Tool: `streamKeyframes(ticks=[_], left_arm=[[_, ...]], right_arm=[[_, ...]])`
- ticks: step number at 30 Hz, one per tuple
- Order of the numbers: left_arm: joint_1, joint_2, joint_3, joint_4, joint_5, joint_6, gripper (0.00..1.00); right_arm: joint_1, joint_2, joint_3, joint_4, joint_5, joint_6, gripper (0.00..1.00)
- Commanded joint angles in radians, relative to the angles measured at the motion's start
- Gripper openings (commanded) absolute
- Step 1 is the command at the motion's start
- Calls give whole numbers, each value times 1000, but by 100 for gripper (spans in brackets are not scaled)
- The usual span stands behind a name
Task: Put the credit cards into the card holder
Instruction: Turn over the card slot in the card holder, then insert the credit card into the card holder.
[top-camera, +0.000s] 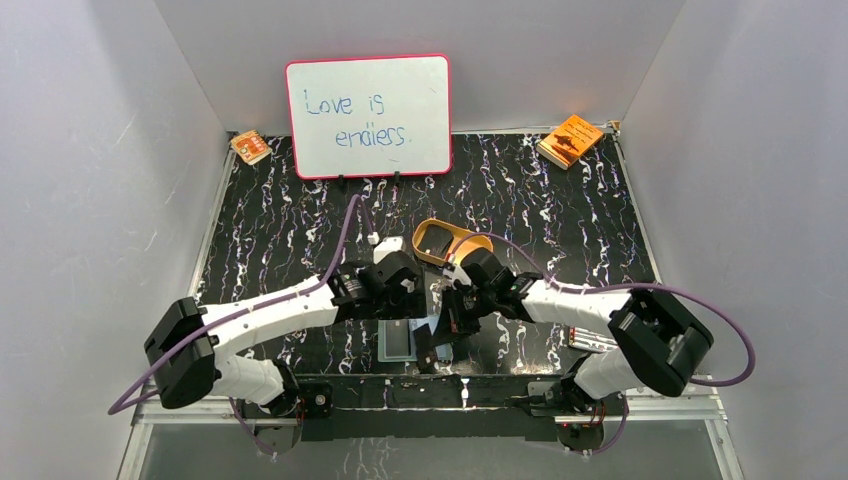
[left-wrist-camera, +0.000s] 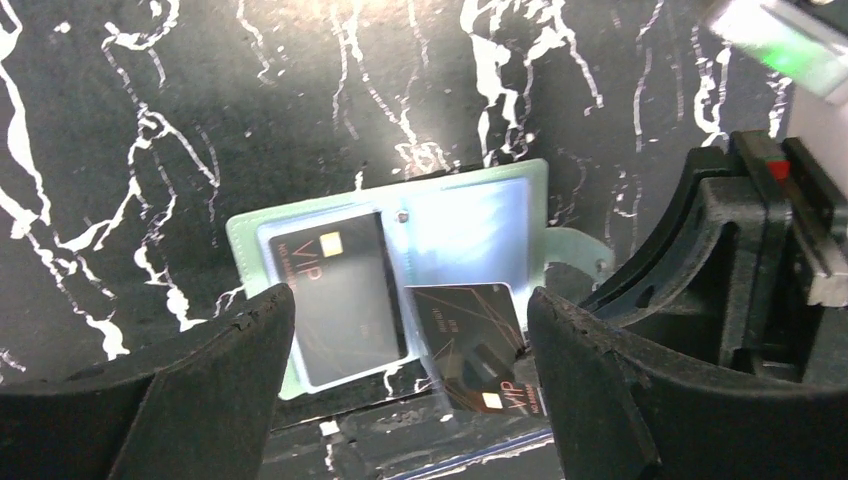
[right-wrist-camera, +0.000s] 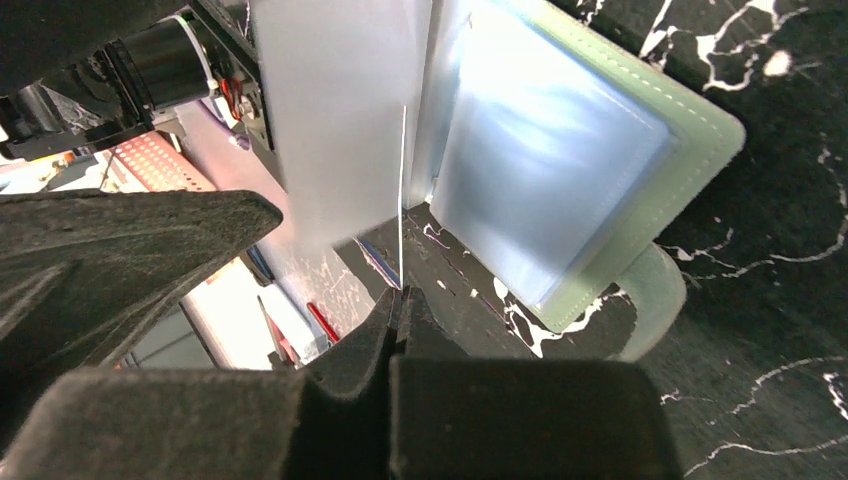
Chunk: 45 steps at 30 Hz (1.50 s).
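**Top view.** We see the open holder (top-camera: 397, 341) lying flat near the middle of the desk's (top-camera: 570, 230) near edge, between the two wrists. The cards are too small to make out here.

**Left wrist view.** The left gripper (left-wrist-camera: 410, 300) stands wide open above the holder, holding nothing. One card (left-wrist-camera: 340, 295) sits in the left pocket. The right gripper holds a second card (left-wrist-camera: 468, 340) tilted over the holder's near edge.

**Right wrist view.** The right gripper (right-wrist-camera: 400, 300) is closed, pinching the second card, seen edge-on, beside the holder's clear pocket.

**Surface and room.** The desk is black, veined white.
- A tray (top-camera: 447, 243) lies just behind the grippers.
- A whiteboard (top-camera: 368, 115) stands at the far edge.
- A booklet (top-camera: 251, 147) lies at the far left corner, and a second booklet (top-camera: 570, 140) at the far right.
- Pale walls (top-camera: 90, 150) enclose three sides.
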Motion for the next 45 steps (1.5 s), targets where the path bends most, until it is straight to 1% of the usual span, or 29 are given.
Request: streamKeyframes(ticks=[1,9,15,19,22,27,31,37,41,45], left_arm=[[-3,-60,-47,-54,-48,-27,83],[-4,-94,-108,-61,-64,-49,82],[-3,-125,-152,-85,-122,-89,79],[2,-192,-183,-109,-171,-144,77],[10,-236,-217,-118,-183,-177,74],[25,-273,-277,-105,-155,-192,64],[34,-273,-315,-85,-125,-192,53],[43,-262,-340,-56,-104,-175,37],[50,-247,-359,-45,-94,-172,29],[58,-226,-382,-33,-76,-170,24]], right_arm=[[29,34,61,42,-4,-3,0],[47,65,89,59,6,-2,0],[36,-57,90,-39,125,-16,0],[-15,-110,36,-29,142,22,0],[-34,-105,2,36,122,52,0],[-36,-33,1,129,80,66,0],[-36,8,4,180,55,79,0],[-36,44,2,191,39,82,0],[-37,52,-16,194,36,85,0],[-36,53,-31,202,36,90,0]])
